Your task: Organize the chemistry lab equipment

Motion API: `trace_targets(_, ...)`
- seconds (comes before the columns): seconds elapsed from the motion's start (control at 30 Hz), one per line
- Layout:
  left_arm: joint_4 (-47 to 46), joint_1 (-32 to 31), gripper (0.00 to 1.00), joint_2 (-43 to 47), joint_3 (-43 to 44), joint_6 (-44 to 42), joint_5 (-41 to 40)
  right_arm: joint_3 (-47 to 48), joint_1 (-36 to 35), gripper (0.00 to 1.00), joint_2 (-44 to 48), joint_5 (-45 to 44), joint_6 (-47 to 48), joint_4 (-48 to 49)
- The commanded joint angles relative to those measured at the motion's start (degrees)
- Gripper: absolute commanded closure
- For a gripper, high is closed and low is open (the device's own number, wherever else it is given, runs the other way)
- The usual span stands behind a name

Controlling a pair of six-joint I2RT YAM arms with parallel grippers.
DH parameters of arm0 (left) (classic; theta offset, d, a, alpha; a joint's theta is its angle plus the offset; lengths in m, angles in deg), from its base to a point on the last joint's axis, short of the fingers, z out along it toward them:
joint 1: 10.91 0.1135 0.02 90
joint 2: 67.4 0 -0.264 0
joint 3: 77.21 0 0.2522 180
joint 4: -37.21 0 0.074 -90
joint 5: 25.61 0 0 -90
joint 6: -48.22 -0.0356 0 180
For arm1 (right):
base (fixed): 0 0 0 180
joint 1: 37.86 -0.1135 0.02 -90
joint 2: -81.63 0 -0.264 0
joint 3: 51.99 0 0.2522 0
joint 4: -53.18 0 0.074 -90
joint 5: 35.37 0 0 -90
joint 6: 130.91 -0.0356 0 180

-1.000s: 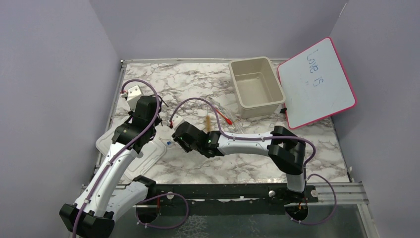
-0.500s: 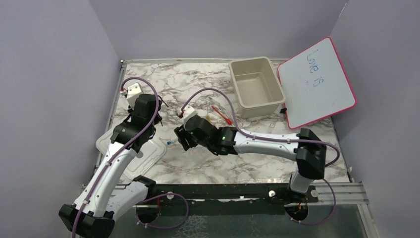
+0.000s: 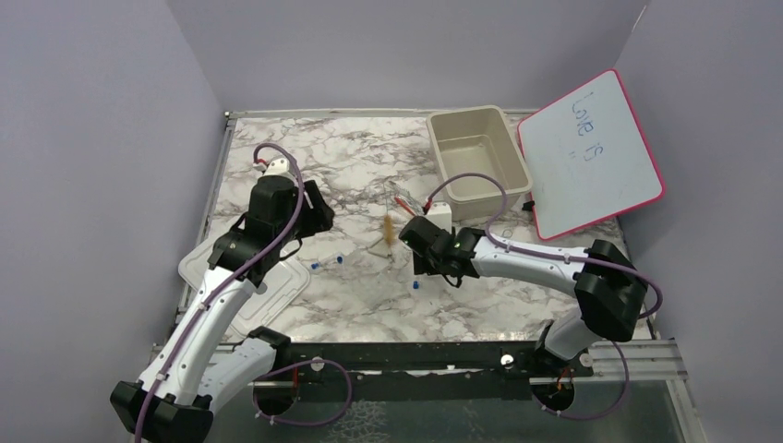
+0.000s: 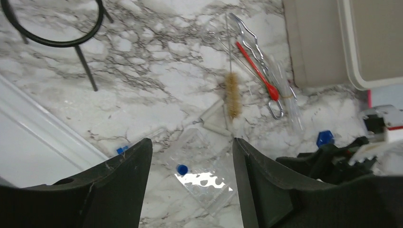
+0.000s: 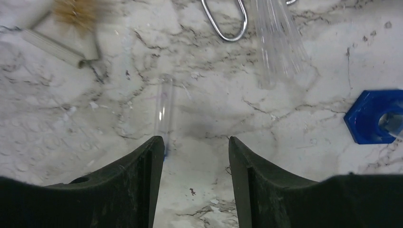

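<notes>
Two arms, both mine, entered by view.

**Top external**
- Left arm: rises from the near left corner with the forearm slanting toward the far edge. The left gripper [image 3: 312, 210] sits over the marble worktop [image 3: 369, 314], close to the left edge. Finger spacing cannot be read here.
- Right arm: elbow at the right edge, forearm reaching left to mid-worktop. The right gripper [image 3: 417, 247] is low, just beside the tan-bristled wire brush [image 3: 390, 228].
- Clear tubes with blue caps [image 3: 317, 266]: lying between the two grippers.
- Blue end of a clear tube: just on the near side of the right gripper.
- Red-tipped dropper [image 3: 403, 204]: near the beige tub [image 3: 480, 205], which stands toward the far right corner.
- White lid [image 3: 277, 293]: at the left edge.
- Whiteboard [image 3: 591, 157]: overhanging the right edge.

**Left wrist**
- Left gripper [image 4: 190, 142]: fingers apart, nothing between them.
- Only this view shows the black wire ring [image 4: 86, 69].
- The metal wire clamp [image 4: 256, 47] lies alongside the dropper [image 4: 259, 71]. The brush [image 4: 233, 97] is just beside them.
- A clear bag [image 4: 204, 178] lies below the gap.

**Right wrist**
- Right gripper [image 5: 195, 140]: fingers apart, holding nothing.
- One clear tube [image 5: 164, 109] lies flat on the marble, its blue end at the inner edge of one finger [image 5: 142, 180]. I cannot tell whether they touch.
- Clamp loop [image 5: 225, 21]: at the top of the view.
- Hexagonal piece [image 5: 375, 116]: well off to one side.
</notes>
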Motion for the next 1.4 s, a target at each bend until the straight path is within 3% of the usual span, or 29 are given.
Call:
trace_targets(0.0,-4.86,0.34,0.33,0.09,-1.18,-1.86,14.27,-1.27,-0.75,0.44,-1.08,0.72,-5.29,-2.62)
trace_targets(0.4,-7.53,0.34,0.23,-2.21,-2.25,-2.11,19.90,-0.02,-0.76,0.48,-8.03,7.50,-1.46,3.96)
trace_targets(0.6,-8.85,0.34,0.23,-3.09,-3.37,-1.37,20.57,1.46,-0.83,0.64,-10.88,5.87,-1.86,0.48)
trace_targets(0.83,-10.41,0.34,0.23,-5.15,-3.86,0.77,20.73,-1.63,-0.75,0.81,-11.03,6.44,6.24,6.70)
trace_targets(1.1,-12.34,0.34,0.20,-7.42,-3.55,4.13,25.73,-7.01,-0.75,0.83,1.40,5.99,21.69,20.94)
trace_targets(1.2,-14.81,0.34,0.10,-8.74,-3.13,5.20,31.18,-10.55,-0.74,0.83,8.53,14.23,30.73,30.49)
trace_targets(1.37,-19.87,0.29,0.09,-9.64,-3.47,8.11,39.24,-9.63,-0.75,0.82,15.12,25.71,39.98,36.57)
